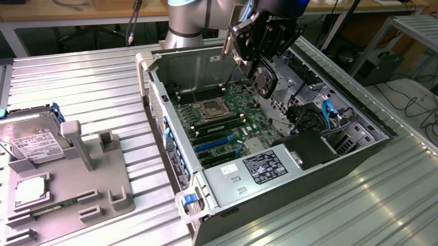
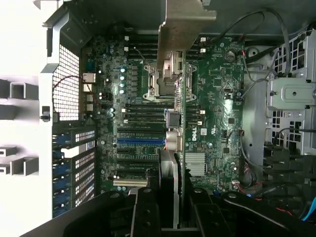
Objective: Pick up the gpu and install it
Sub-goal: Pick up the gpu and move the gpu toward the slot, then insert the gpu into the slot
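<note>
Gripper [image 1: 259,54] is clamped narrow on the gpu [image 1: 265,79], so you've got the card held on edge, silver bracket end forward, hanging inside the open computer case [image 1: 287,205] above the motherboard [image 2: 217,89], clear of its slots.
</note>
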